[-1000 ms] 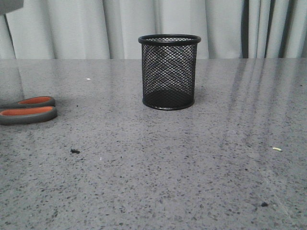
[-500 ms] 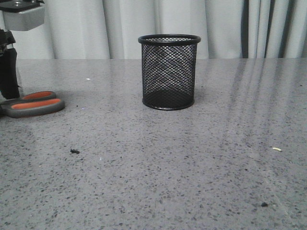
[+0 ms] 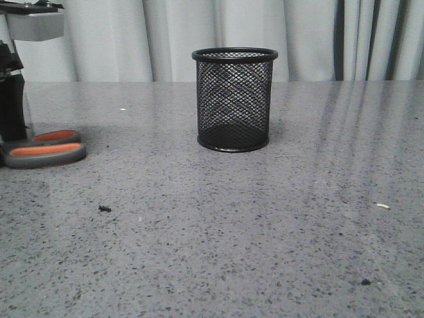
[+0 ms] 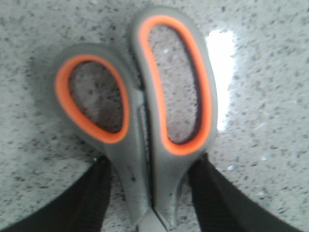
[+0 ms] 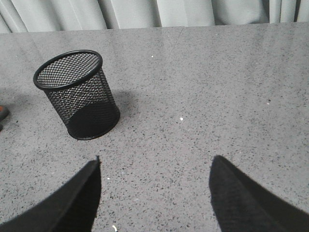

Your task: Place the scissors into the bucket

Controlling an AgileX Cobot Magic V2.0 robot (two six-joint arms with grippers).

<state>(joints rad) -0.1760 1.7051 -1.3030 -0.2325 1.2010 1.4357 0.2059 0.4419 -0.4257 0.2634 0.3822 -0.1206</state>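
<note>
The scissors (image 3: 43, 149) lie flat on the table at the far left, showing grey loop handles with orange inserts; the blades are hidden. In the left wrist view my left gripper (image 4: 150, 162) straddles the scissors (image 4: 145, 96) just below the loops, with both black fingers (image 4: 96, 193) pressed against the handle necks. One finger (image 3: 12, 106) shows in the front view. The bucket (image 3: 234, 99), a black mesh cup, stands upright at mid-table, well right of the scissors. My right gripper (image 5: 154, 193) is open and empty above bare table, near the bucket (image 5: 77, 94).
A dark crumb (image 3: 104, 209) lies in front of the scissors and another (image 3: 365, 282) lies near the front right. A pale fleck (image 3: 383, 206) lies on the right. Grey curtains (image 3: 165, 40) hang behind the table's far edge.
My left gripper came down into view over the scissors. The scissors' handles shifted a little to the right, then settled as the fingers closed round them. The bucket has not moved.
</note>
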